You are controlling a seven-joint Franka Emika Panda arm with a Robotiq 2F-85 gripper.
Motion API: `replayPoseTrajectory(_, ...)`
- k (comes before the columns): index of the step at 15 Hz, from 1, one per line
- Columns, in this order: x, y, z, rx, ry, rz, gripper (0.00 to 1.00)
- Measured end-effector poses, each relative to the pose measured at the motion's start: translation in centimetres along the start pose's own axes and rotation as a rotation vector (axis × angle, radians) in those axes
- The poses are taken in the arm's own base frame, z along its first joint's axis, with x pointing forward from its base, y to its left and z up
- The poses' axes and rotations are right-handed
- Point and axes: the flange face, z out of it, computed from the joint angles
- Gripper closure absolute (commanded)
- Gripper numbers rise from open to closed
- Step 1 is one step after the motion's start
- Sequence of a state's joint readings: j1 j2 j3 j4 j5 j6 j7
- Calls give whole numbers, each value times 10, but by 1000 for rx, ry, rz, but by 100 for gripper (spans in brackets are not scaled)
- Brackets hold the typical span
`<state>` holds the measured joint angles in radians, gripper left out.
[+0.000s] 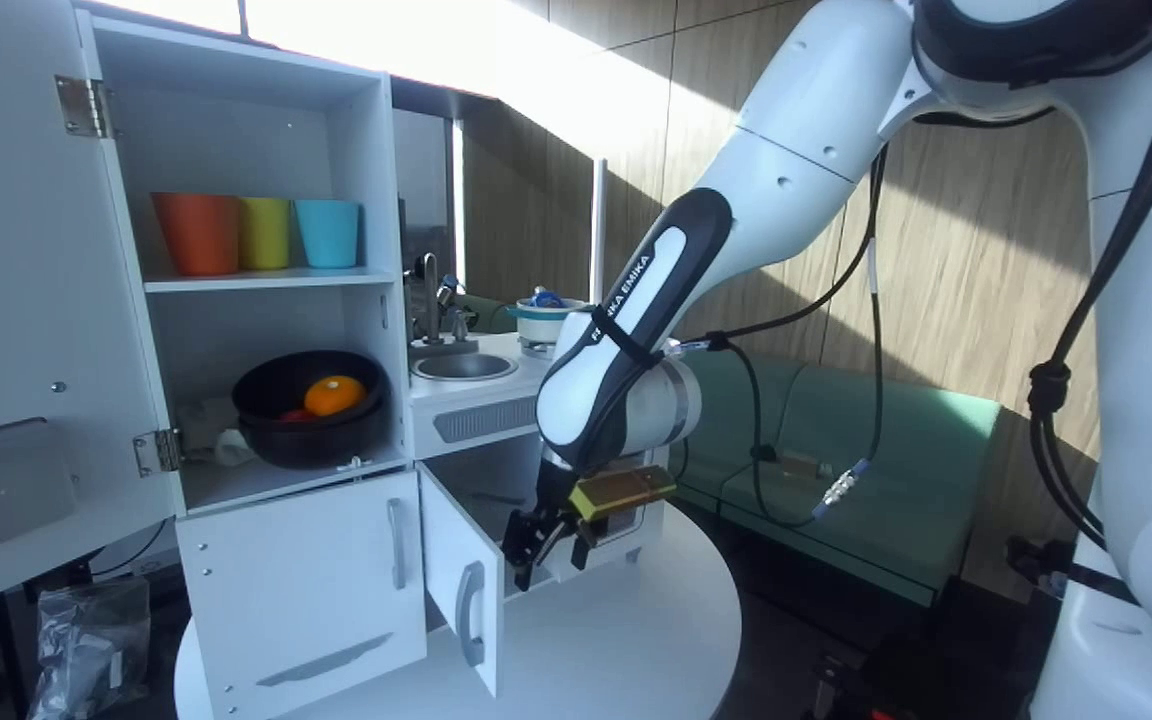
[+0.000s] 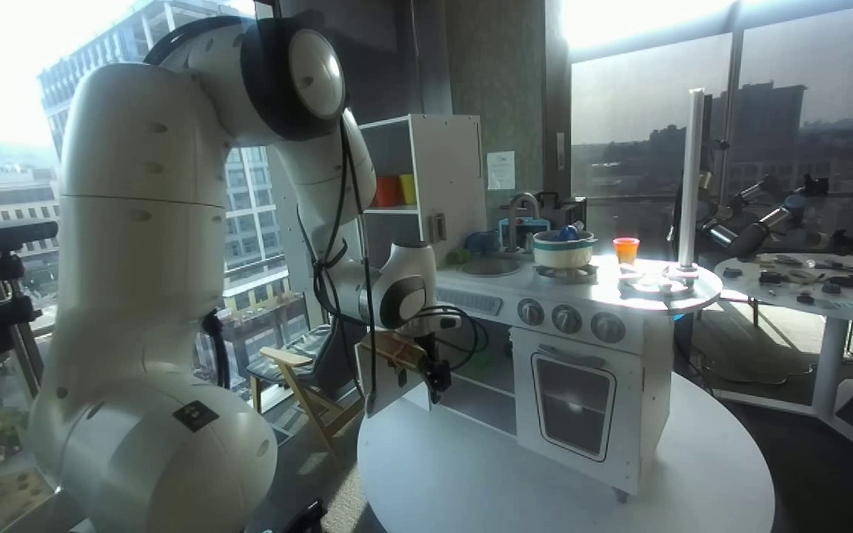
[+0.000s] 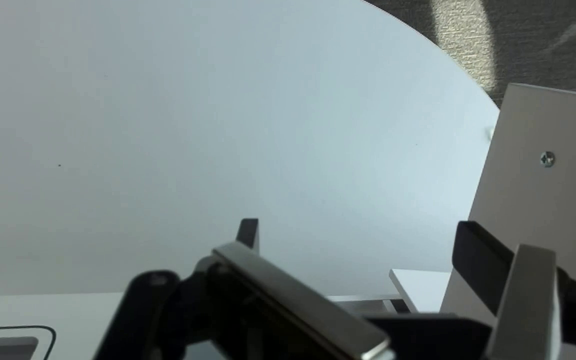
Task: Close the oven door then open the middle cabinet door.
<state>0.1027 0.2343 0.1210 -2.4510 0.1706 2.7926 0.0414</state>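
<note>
White and narrow, the cabinet door (image 1: 448, 555) under the sink stands swung out from the toy kitchen (image 2: 656, 400), long axis upright, free edge pointing toward the rim of the round table (image 1: 636, 620). We see the gripper (image 1: 552, 570) near its inner face, fingers (image 3: 483, 265) apart; contact we cannot tell. Beside it, the oven door (image 1: 311, 590) looks closed. Beyond: green bench (image 1: 896, 450), wood-panelled wall (image 1: 966, 290), windows (image 2: 634, 111).

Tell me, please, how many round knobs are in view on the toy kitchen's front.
3, in a row under the counter in an exterior view: a left knob, a middle knob and a right knob. Others could be hidden behind the arm.
</note>
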Motion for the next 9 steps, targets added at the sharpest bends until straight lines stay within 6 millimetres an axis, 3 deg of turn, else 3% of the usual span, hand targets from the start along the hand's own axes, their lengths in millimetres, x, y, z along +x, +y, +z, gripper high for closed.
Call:
replayPoseTrajectory(5, -4, -41, -3, 31, 136, -164, 0)
replayPoseTrajectory(9, -11, -35, -2, 23, 246, -175, 0)
